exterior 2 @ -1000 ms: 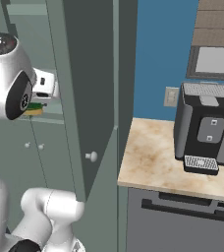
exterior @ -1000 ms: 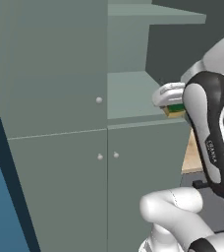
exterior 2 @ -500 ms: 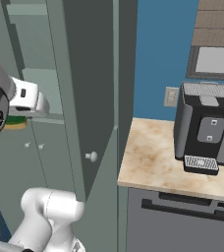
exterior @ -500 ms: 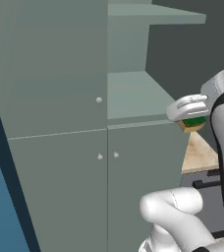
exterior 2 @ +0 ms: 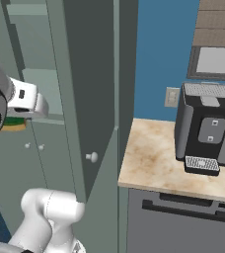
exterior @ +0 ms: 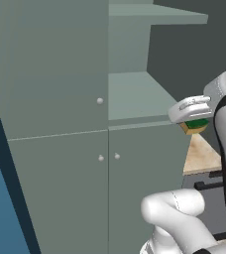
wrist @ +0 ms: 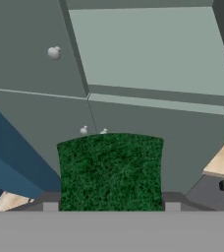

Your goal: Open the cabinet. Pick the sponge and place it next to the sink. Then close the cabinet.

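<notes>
holding one sponge (exterior: 196,125), the gripper (exterior: 193,120) is hanging in the left base view just in front of the cabinet (exterior: 60,89), level with its bare shelf; three round knobs are showing. in the right base view the sponge (exterior 2: 13,123) is peeking under the hand, beside one open door (exterior 2: 87,84), with one coffee machine (exterior 2: 208,128) on one counter (exterior 2: 154,165). in the hand view the jaws are standing partly open, seemingly clamped on the green sponge (wrist: 110,170).

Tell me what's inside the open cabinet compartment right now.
The open cabinet's visible shelf is bare. The sponge is out in front of it, clamped in the gripper. The space above the upper shelf runs out of view, so it can't be checked.
</notes>
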Tool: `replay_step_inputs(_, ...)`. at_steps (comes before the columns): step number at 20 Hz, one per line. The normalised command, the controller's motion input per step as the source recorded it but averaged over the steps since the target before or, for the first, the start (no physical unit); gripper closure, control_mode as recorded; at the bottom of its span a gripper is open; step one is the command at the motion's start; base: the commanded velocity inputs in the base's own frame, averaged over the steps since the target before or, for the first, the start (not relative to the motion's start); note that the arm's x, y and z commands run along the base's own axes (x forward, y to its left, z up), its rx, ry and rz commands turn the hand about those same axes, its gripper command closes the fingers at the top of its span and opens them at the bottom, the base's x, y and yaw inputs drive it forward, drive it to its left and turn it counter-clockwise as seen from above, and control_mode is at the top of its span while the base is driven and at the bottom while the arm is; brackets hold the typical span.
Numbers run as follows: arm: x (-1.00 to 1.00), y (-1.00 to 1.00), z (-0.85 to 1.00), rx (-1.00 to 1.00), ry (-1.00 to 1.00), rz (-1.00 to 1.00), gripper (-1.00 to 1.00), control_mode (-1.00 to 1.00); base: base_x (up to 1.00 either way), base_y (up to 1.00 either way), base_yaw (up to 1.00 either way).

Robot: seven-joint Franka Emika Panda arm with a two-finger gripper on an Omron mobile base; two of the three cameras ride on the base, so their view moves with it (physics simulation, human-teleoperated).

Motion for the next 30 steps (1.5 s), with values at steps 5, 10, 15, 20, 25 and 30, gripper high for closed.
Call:
replay_step_inputs(5, 0.0, 0.0, 0.0, 0.0, 0.0, 0.0, 1.0, -1.0, 0.0, 0.0, 0.0)
replay_step_inputs(10, -0.91, 0.06, -0.07, 0.0, 0.0, 0.0, 1.0, -1.0, 0.0, 0.0, 0.0)
replay_step_inputs(15, -1.0, 0.08, -0.05, 0.0, 0.0, 0.0, 1.0, -1.0, 0.0, 0.0, 0.0)
replay_step_inputs(20, 0.38, 0.22, 0.0, 0.0, 0.09, 0.0, 1.0, -1.0, 0.0, 0.0, 0.0)
replay_step_inputs(25, 0.84, 0.38, 0.0, 0.0, 0.13, 0.0, 1.0, -1.0, 0.0, 0.0, 0.0)
replay_step_inputs(30, 0.23, 0.04, 0.0, 0.0, 0.04, 0.0, 1.0, -1.0, 0.0, 0.0, 0.0)
